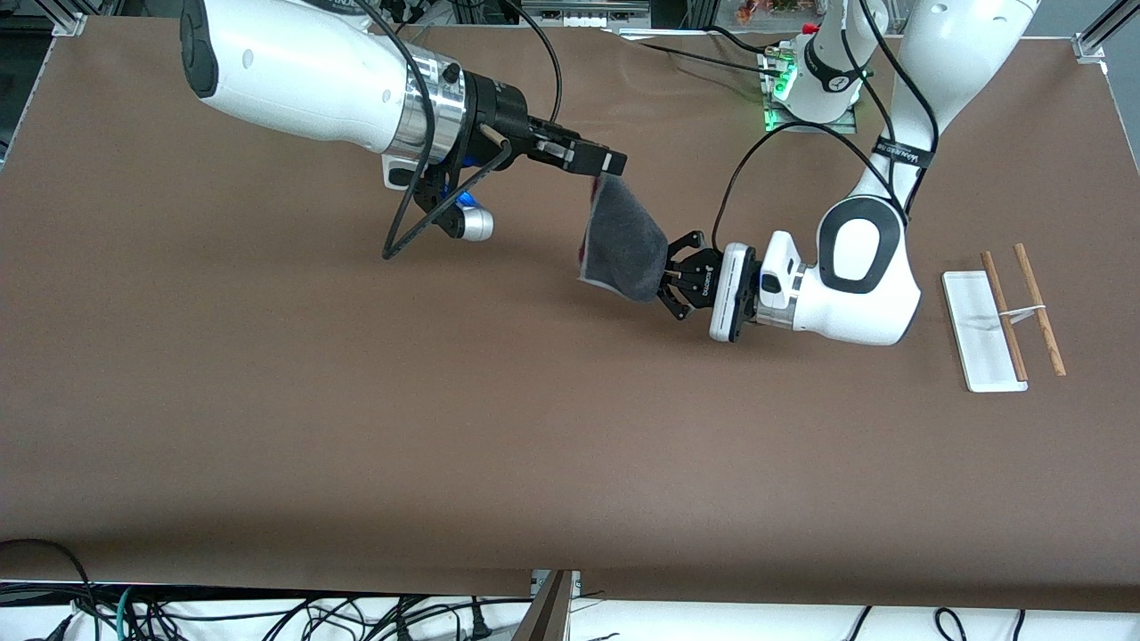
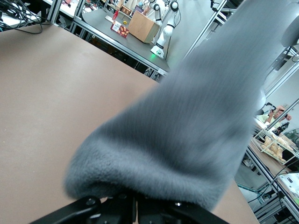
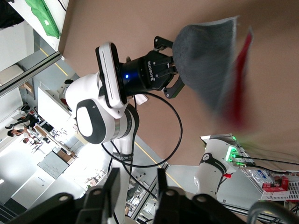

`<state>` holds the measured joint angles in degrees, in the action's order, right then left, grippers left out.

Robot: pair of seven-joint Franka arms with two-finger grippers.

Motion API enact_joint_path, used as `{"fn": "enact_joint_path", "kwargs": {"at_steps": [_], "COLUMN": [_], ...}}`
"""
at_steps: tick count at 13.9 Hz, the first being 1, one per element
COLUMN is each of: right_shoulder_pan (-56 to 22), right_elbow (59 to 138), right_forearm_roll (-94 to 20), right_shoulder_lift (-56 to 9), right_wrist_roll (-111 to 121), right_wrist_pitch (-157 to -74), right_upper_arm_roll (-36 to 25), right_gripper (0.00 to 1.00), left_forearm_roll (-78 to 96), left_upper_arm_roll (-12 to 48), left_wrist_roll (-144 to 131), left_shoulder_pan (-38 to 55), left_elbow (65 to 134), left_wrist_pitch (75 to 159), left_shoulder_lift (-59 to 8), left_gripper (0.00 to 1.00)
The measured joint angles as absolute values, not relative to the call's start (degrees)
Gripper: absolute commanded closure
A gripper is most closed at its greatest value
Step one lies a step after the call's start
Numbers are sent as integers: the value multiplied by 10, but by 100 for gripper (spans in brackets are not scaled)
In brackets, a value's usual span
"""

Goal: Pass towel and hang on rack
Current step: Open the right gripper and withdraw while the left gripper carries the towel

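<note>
The towel is up in the air over the middle of the table, dark grey face out, with a pink-red edge showing. My left gripper is shut on its lower corner; in the left wrist view the grey towel bulges over the closed left gripper. My right gripper is just above the towel's top edge. In the right wrist view the right gripper is open with nothing between its fingers, and the towel and the left gripper show farther off. The rack stands upright at the left arm's end of the table.
The rack's two brown rods are held up above its white base. A black cable loop hangs under the right arm's wrist. The left arm's base with a green light stands at the table's robot edge. Bare brown table lies toward the front camera.
</note>
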<state>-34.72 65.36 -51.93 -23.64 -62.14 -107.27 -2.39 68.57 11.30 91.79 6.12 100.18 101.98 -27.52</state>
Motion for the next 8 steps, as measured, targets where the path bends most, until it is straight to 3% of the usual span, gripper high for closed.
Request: {"fn": "enact_joint_path", "kwargs": {"at_steps": [4, 8], "right_shoulder_pan": [-330, -285], "right_elbow": [654, 654], "right_forearm_roll": [-519, -506], "right_shoulder_lift": [-237, -241], "right_wrist_roll": [-621, -607], "right_wrist_pitch": [-1074, -1067], "right_upper_arm_roll": [-29, -31], "right_gripper": [0, 0], "left_forearm_roll": [635, 522], "left_upper_arm_roll": [110, 107], "left_wrist_roll": [916, 856], "left_shoulder_pan": [56, 46], "left_elbow": [997, 941], "left_wrist_pitch": [1012, 959], "left_shoulder_lift": [-263, -254], "left_gripper": [100, 100]}}
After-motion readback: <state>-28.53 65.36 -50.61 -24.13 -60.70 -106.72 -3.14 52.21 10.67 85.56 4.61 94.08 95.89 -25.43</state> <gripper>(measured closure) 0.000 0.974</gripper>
